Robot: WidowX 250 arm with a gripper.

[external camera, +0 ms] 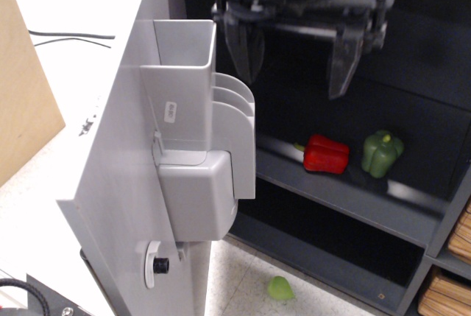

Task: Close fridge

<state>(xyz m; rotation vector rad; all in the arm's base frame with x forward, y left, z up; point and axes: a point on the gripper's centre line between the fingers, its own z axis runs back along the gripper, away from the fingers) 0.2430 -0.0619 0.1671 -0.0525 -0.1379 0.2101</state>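
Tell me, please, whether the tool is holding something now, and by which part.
Nothing is held. The black metal tool hangs open in front of the dark grey fridge cabinet, with empty space between its fingers, above the silver-grey fridge door.
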